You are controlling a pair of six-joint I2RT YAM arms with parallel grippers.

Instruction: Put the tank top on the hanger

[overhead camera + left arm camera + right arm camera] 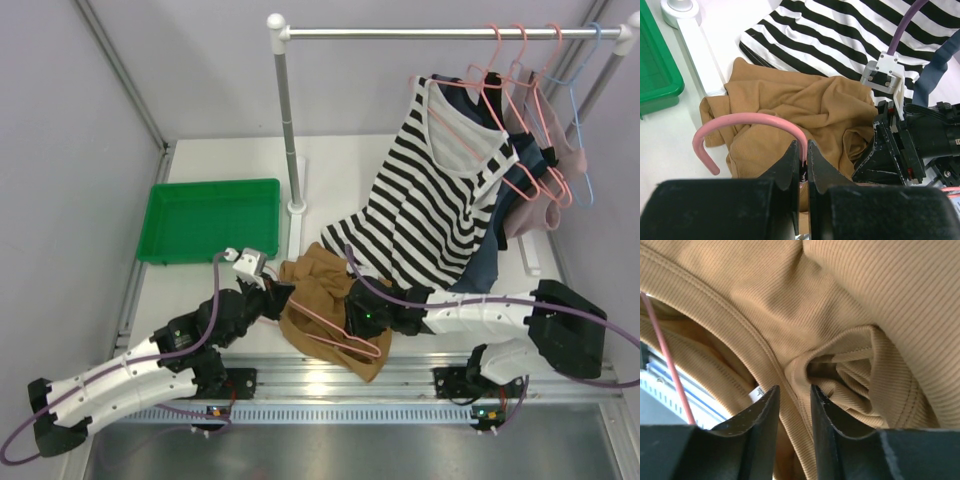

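Green tray (pixel 208 218) is set far left against the wall. Hanger (pixel 755 119) hook is pinched tight by left gripper (pixel 802 146). Tank top (pixel 318 298) is bunched at the near table (pixel 170 290) edge. Its hem is between the fingers of the narrowed, still open right gripper (pixel 795 395), with the striped top (pixel 430 210) draped just beyond.

White table (pixel 340 168): green tray (pixel 210 222) sits twd left edge, rack's white foot (pixel 296 209) just beside it. Tan tank top (pixel 315 300) lies crumpled at near edge, centre, touching striped top (pixel 420 215) draped behind.

my left gripper (pixel 806 146) + right gripper (pixel 792 392): 2
pink hanger (pixel 755 118): 4
blue hanger (pixel 583 185): 1
garments: 4 incl. tank top (pixel 318 290), striped top (pixel 430 210), navy garment (pixel 482 265), mauve top (pixel 535 215)
green tray (pixel 210 218): 1
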